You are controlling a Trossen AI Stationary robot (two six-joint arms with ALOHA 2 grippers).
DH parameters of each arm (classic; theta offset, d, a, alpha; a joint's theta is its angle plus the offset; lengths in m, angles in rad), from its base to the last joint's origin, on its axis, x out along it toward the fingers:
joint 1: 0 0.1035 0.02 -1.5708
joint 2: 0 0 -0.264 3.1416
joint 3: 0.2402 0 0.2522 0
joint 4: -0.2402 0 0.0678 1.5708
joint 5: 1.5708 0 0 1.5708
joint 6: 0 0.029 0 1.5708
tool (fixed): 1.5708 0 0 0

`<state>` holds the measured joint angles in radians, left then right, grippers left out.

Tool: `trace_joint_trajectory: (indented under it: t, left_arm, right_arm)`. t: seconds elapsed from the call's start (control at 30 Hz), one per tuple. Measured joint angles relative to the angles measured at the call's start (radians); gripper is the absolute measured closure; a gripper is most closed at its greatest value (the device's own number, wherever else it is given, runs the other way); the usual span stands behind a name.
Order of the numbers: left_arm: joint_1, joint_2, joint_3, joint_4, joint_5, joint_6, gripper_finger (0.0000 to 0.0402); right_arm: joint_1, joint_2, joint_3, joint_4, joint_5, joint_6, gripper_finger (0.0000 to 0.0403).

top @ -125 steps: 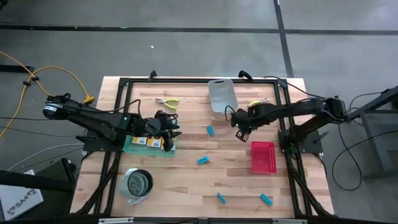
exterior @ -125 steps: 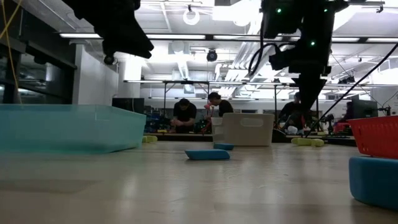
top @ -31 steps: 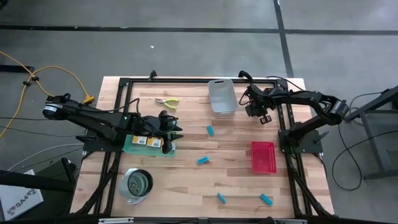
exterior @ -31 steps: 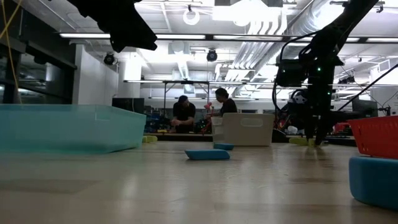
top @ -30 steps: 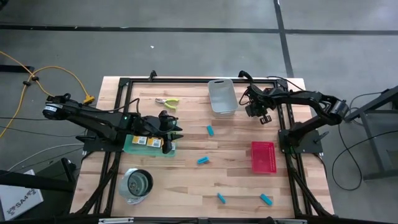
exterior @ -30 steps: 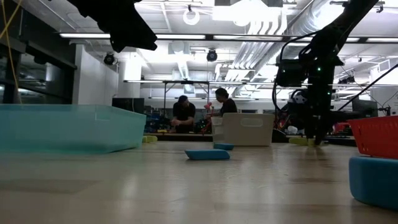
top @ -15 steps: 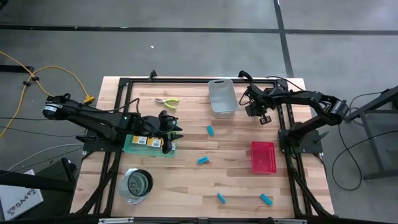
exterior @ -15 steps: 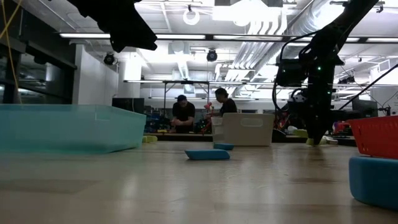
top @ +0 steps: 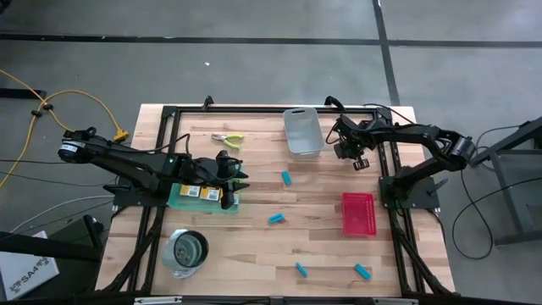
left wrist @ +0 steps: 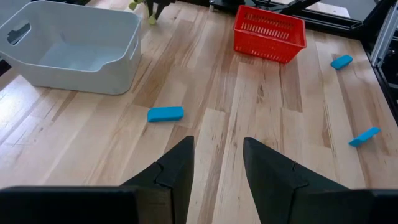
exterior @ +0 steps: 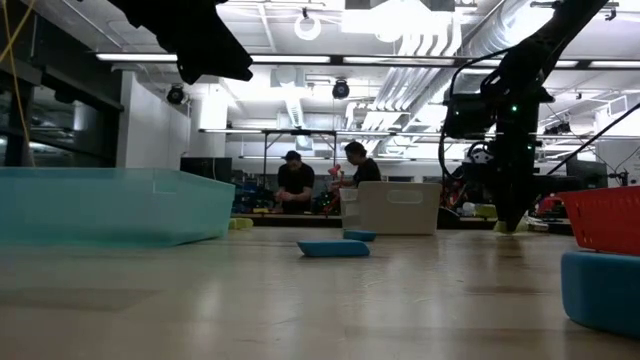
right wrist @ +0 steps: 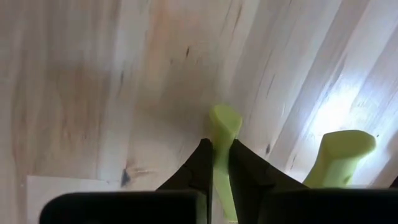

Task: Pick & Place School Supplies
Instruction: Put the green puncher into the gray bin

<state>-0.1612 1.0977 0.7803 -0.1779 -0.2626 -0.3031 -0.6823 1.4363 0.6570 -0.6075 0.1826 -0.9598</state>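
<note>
My right gripper (right wrist: 216, 148) stands at the table's far right, beside the grey bin (top: 302, 131), shut on a plier-like tool with yellow-green handles (right wrist: 224, 121). In the high view the gripper (top: 345, 152) hides this tool. A second plier-like tool (top: 229, 138) lies flat at the far left. Crayon boxes (top: 200, 193) lie in the green see-through bin. My left gripper (top: 240, 180) hovers open over the green bin's right end. Several light-blue blocks (top: 286, 177) (top: 276, 219) (top: 301, 269) lie scattered on the wood. My right gripper pinches one yellow-green handle (right wrist: 222, 127) of the plier-like tool between its two fingers, short of the handle's rounded free end. The fingers come steeply from above. The other handle (right wrist: 344, 152) sticks out free beside them. Whether the tool still rests on the wood I cannot tell.
A red tray (top: 357, 213) stands near the table's right edge, on the near side of my right gripper. A round metal cup (top: 187, 251) stands at the near left. The black frame (top: 385, 161) runs along the table's sides. Bare wood lies in the middle.
My right gripper has moved down and across and shut on the tool's handle. In the low view the yellow-green handles, which lay flat on the table beside the fingers, have shifted. My left arm has kept still.
</note>
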Motion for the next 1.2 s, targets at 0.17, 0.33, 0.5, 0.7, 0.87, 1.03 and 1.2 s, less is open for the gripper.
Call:
trace_joint_trajectory:
  t: [0.17, 0.33, 0.5, 0.7, 0.87, 1.03, 1.2]
  left_arm:
    - [0.0, 0.0, 0.0, 0.0, 0.0, 0.0, 0.0267]
    - [0.0, 0.0, 0.0, 0.0, 0.0, 0.0, 0.0267]
    - [0.0, 0.0, 0.0, 0.0, 0.0, 0.001, 0.0267]
    - [0.0, 0.0, 0.0, 0.0, 0.0, 0.001, 0.0267]
    - [0.0, 0.0, 0.0, 0.0, 0.0, 0.001, 0.0267]
    - [0.0, 0.0, 0.0, 0.0, 0.0, 0.001, 0.0267]
    - [0.0, 0.0, 0.0, 0.0, 0.001, 0.001, 0.0267]
  right_arm:
    - [0.009, 0.0, 0.045, -0.061, -0.002, 0.054, 0.0379]
    - [0.029, -0.001, 0.122, -0.163, -0.002, 0.104, 0.0379]
    - [0.056, -0.001, 0.224, -0.275, -0.008, 0.166, 0.0379]
    - [0.085, -0.001, 0.377, -0.426, -0.011, 0.293, 0.0379]
    - [0.096, -0.001, 0.491, -0.471, -0.116, 0.414, 0.0379]
    - [0.106, -0.002, 0.561, -0.426, -0.207, 0.583, 0.0379]
    - [0.134, 0.008, 0.571, -0.349, -0.225, 0.658, 0.0378]
